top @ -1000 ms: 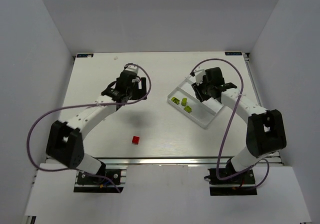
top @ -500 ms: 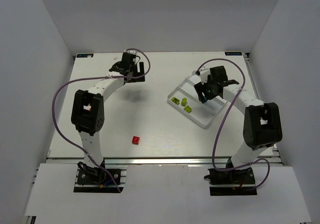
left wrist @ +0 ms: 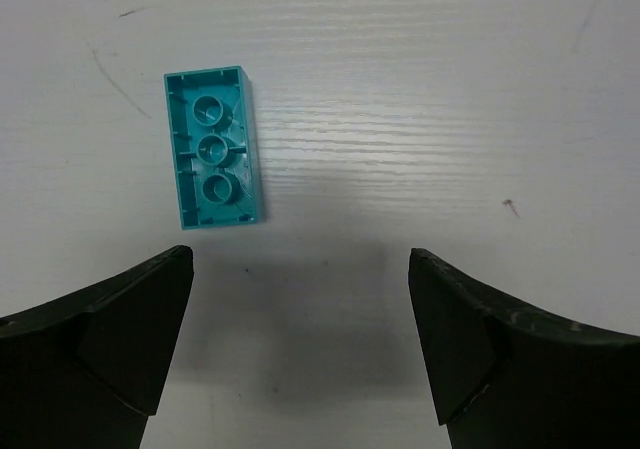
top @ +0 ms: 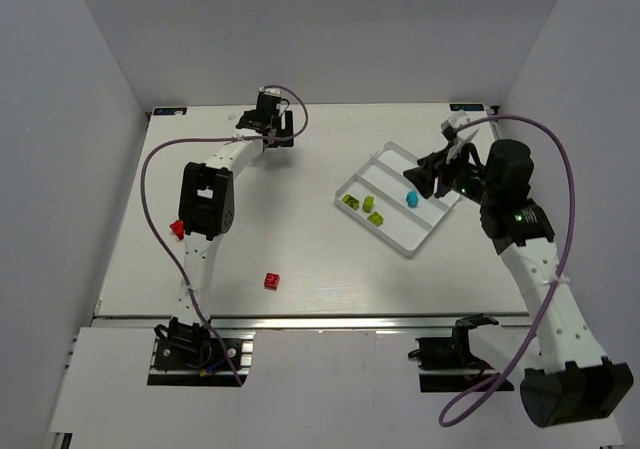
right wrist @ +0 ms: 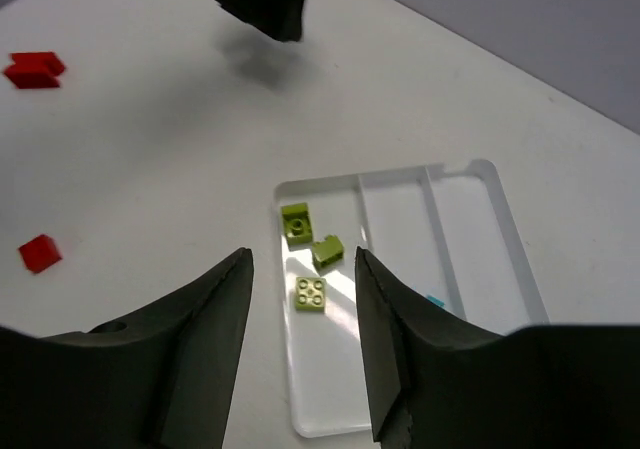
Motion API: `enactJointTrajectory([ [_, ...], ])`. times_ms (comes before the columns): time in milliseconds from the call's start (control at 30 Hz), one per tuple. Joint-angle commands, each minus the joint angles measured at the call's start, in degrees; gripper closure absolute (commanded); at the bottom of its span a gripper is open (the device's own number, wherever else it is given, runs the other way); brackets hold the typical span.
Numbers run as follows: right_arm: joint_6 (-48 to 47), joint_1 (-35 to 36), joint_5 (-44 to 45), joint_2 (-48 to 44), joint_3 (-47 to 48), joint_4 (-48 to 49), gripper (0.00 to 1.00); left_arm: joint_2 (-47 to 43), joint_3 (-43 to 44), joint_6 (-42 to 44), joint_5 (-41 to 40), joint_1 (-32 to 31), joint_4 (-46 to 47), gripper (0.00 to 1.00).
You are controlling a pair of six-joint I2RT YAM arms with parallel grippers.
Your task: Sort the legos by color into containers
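Right gripper (right wrist: 300, 339): jaws apart, nothing between them, above tray (right wrist: 400, 229). Left gripper (left wrist: 300, 349): spread wide, empty, well left of tray. Left wrist view only: cyan brick (left wrist: 213, 146) lies upside down on table (left wrist: 450, 119) just ahead of that gripper, hidden in top view. Top view shows second cyan brick (top: 411, 198) in tray's middle compartment; right wrist view gets only a sliver. Three green bricks (right wrist: 310, 294) sit in tray's outer compartment. Two red bricks (top: 271, 281) lie on table, well left of tray.
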Motion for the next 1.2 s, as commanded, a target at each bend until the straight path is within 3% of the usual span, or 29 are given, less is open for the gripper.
enactJointTrajectory([
  [0, 4.8, -0.5, -8.7, -2.7, -5.9, 4.4, 0.49, 0.4, 4.5, 1.2, -4.3, 1.3, -0.2, 0.02],
  [200, 3.3, -0.8, -9.8, -2.0, -8.3, 4.2, 0.42, 3.4, 7.5, 1.5, -5.2, 1.8, 1.5, 0.02],
  [433, 2.6, -0.8, -9.6, -2.0, -8.5, 3.8, 0.42, 7.7, 10.0, 0.8, -4.1, 1.8, 1.2, 0.03],
  [567, 1.9, -0.9, -8.6, -1.9, -8.7, 3.9, 0.42, 9.9, 11.5, -0.9, -3.2, 2.4, 0.5, 0.12],
  [700, 1.9, -1.0, -8.4, -2.0, -9.0, 4.3, 0.42, 10.3, 11.5, -2.0, -2.6, 2.4, 1.2, 0.35],
  [733, 1.9, -1.0, -8.3, -2.0, -9.3, 4.5, 0.42, 10.2, 11.6, -2.1, -2.3, 2.4, 1.3, 0.48],
  [800, 1.5, -0.8, -7.3, -2.0, -9.6, 4.9, 0.42, 9.7, 11.7, -2.9, -2.3, 2.4, 1.0, 0.61],
  [833, 1.5, -1.0, -6.9, -2.1, -10.2, 5.2, 0.42, 8.7, 11.8, -3.3, -2.1, 2.4, 0.7, 0.74],
  [967, 0.7, -1.3, -4.4, -2.0, -11.4, 6.9, 0.44, 2.9, 9.8, -4.2, 3.8, 1.5, 1.2, 0.93],
  [1033, 1.2, -1.0, -1.7, -1.8, -11.7, 7.7, 0.47, -2.9, 4.7, -3.4, 9.2, 0.8, 3.3, 0.94],
  [1067, 1.4, -1.4, -0.4, -1.8, -12.2, 8.1, 0.49, -5.1, 2.1, -3.2, 19.5, 0.2, 6.9, 0.94],
  [1167, 2.5, -2.0, 4.5, -1.3, -12.4, 9.5, 0.88, -11.9, -8.7, -4.5, 36.6, -1.1, 14.8, 0.93],
])
